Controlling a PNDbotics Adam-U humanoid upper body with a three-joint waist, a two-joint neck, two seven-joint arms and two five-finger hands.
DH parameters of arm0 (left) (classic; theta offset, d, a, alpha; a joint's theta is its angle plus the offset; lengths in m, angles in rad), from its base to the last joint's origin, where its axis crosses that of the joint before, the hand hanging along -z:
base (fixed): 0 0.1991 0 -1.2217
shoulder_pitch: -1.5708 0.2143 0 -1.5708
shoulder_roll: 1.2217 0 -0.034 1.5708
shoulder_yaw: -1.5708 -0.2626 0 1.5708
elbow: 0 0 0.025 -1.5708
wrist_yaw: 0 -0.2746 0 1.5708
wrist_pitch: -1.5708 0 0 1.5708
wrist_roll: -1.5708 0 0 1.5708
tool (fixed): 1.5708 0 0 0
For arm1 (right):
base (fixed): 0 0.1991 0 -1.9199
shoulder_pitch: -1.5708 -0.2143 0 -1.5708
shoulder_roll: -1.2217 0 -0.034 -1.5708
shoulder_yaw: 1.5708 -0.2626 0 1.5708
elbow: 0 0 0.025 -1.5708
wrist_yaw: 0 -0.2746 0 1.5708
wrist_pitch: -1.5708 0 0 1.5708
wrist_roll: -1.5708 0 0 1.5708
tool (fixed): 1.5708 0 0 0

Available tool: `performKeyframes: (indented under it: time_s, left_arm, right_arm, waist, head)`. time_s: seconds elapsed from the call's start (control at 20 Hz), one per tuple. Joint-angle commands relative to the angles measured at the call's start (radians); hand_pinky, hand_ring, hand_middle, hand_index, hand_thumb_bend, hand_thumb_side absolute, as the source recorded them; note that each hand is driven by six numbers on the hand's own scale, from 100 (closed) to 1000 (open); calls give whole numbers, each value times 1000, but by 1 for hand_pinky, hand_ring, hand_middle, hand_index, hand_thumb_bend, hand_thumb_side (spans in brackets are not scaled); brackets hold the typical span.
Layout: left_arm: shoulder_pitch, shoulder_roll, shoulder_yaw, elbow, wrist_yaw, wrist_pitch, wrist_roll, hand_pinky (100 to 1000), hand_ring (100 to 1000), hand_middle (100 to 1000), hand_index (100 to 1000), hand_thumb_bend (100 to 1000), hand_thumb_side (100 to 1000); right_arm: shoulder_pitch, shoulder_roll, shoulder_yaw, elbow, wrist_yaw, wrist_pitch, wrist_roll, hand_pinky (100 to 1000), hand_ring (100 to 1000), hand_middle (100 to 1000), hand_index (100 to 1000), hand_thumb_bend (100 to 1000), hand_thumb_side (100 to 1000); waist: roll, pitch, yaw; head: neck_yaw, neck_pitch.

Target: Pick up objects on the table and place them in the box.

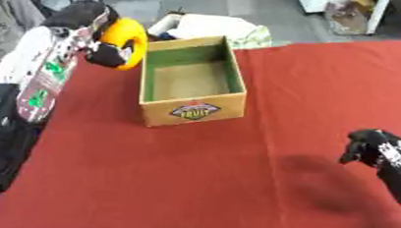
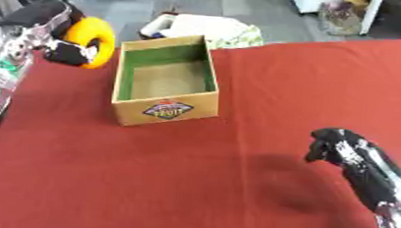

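My left hand is clamped on a yellow-orange ring-shaped object, carried beside the open cardboard box with green lining, presumably for release inside. My right hand, fingers curled, holds nothing above the red tablecloth.

I read "FRUIT" on the diamond-shaped label on the front wall of the box; no other lettering is readable to me.

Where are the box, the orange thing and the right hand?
box (image 1: 192,113): left eye view, front wall with label.
orange thing (image 2: 96,37): right eye view, its curved side.
right hand (image 2: 329,143): right eye view, curled fingers.
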Motion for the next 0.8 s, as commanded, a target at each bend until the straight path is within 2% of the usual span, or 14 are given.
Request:
performKeyframes:
  time_s: [0.05, 0.45, 0.8]
  left_arm:
    - [-71, -34, -18, 88, -34, 1, 49, 560, 401, 375, 526, 100, 245]
    - [-190, -172, -38, 381, -97, 2, 263, 567, 407, 383, 533, 100, 247]
    - [-206, -242, -41, 510, -93, 3, 455, 573, 421, 402, 554, 100, 227]
  right_arm:
    - [-14, -14, 0, -17, 3, -3, 2, 591, 542, 522, 697, 100, 632]
    - [-28, -9, 7, -19, 2, -3, 8, 590, 542, 522, 697, 100, 635]
    - [-35, -8, 10, -20, 2, -2, 11, 590, 542, 522, 697, 100, 637]
  waist:
    - [-7, -8, -3]
    - [-13, 10, -20]
    - [-13, 20, -27]
  head:
    - [7, -14]
    - [22, -28]
    - [30, -37]
